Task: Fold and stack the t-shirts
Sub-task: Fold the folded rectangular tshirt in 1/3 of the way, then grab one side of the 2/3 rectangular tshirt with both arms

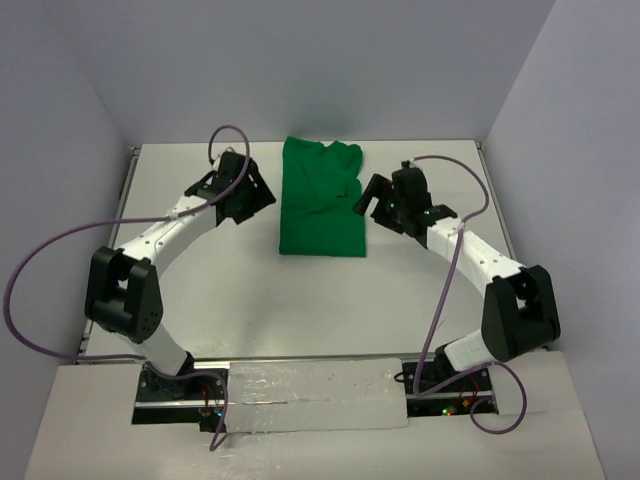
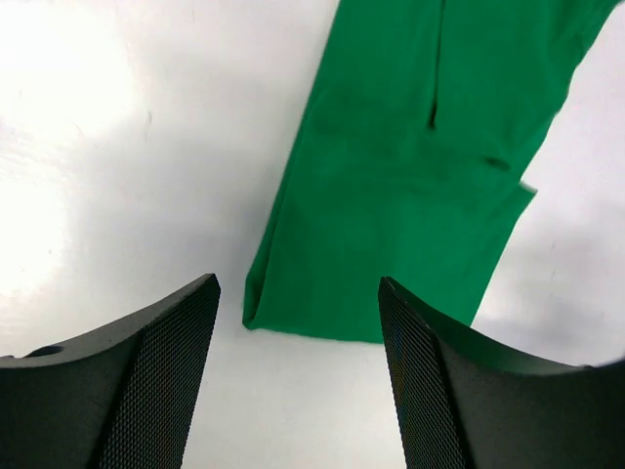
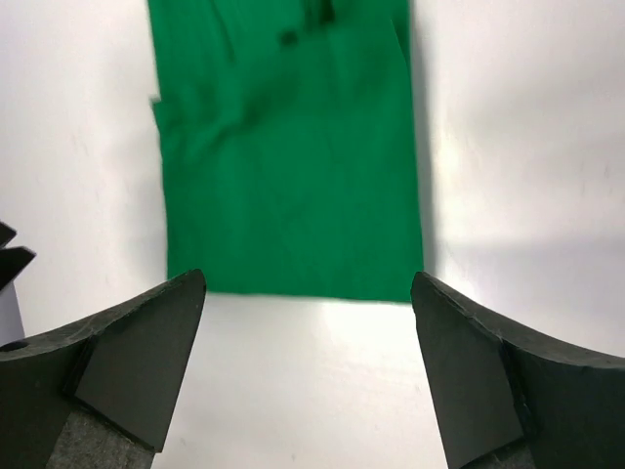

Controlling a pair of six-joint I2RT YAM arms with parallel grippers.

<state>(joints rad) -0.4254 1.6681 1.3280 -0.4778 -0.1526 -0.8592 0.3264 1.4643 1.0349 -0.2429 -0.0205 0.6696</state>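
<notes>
A bright green t-shirt (image 1: 320,200) lies on the white table, folded into a long narrow strip running from the back edge toward the middle, rumpled at its far end. It also shows in the left wrist view (image 2: 410,166) and the right wrist view (image 3: 288,156). My left gripper (image 1: 262,197) hovers just left of the strip, open and empty (image 2: 298,391). My right gripper (image 1: 364,198) hovers just right of it, open and empty (image 3: 308,381). Neither gripper touches the cloth.
The white table (image 1: 300,300) is bounded by grey walls at the back and sides. Purple cables loop off both arms (image 1: 30,270). A taped strip (image 1: 320,395) runs between the arm bases at the near edge.
</notes>
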